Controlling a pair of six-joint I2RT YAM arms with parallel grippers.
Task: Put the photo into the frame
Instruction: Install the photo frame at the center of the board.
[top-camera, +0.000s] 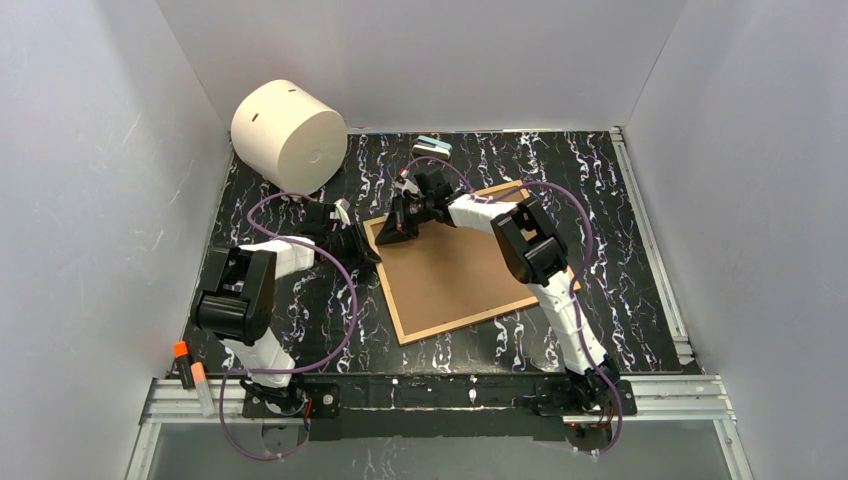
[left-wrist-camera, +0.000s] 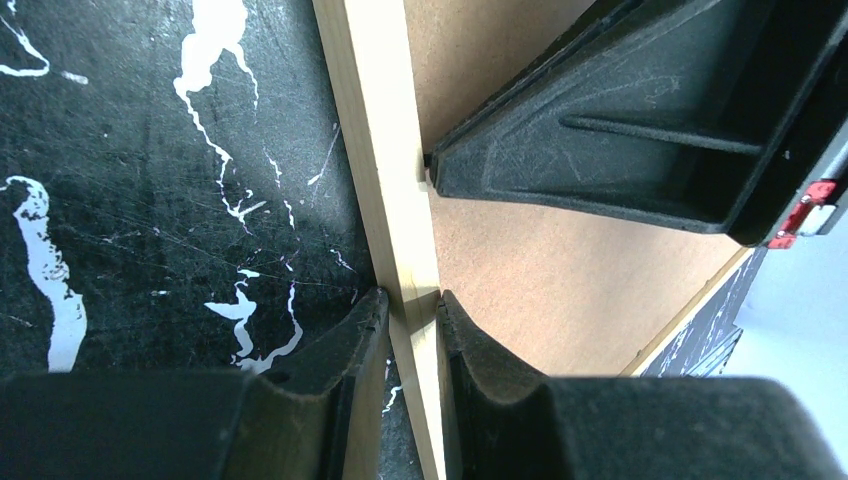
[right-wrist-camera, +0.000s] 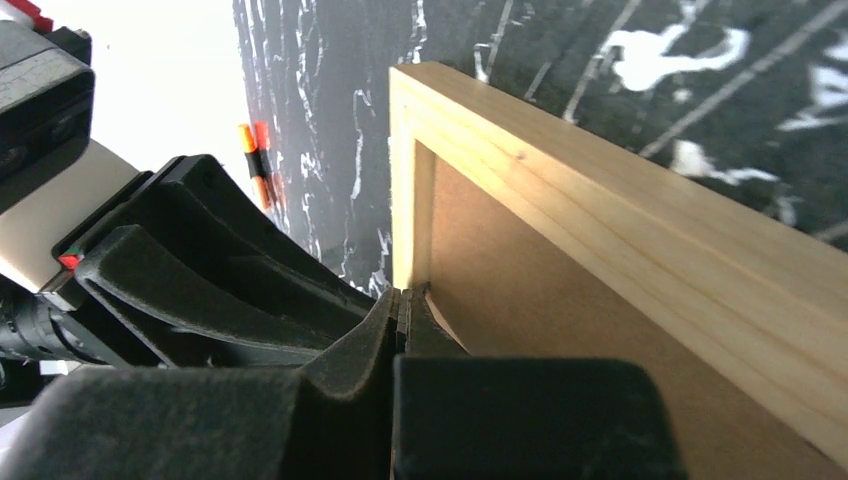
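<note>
Frame: you have the frame (top-camera: 455, 270) lying flat in the middle of the table (top-camera: 620, 200), brown back up and turned at a slant to the table's sides.
Left claw: your left claw (left-wrist-camera: 412, 298) is clamped on the frame's light wooden edge. One finger is on the outside, down by the black marbled table, and the other is on the inside, over the brown back.
Right claw: your right claw (right-wrist-camera: 401, 300) has its fingers pressed together (no gap shows in its own camera). The tips sit in the angle where that same wooden edge meets the brown back, near the frame's far-left corner.
Anything pinched by the right claw: you cannot tell from these views.
Claws to each other: they are just beside one another on the same edge, the right one farther from the arm bases.
Around the frame: a white drum (top-camera: 290, 135) sits at the table's far-left corner. A small pale block (top-camera: 432, 147) lies near the far edge. Orange-capped markers (top-camera: 190, 368) stand by the left arm's base.
</note>
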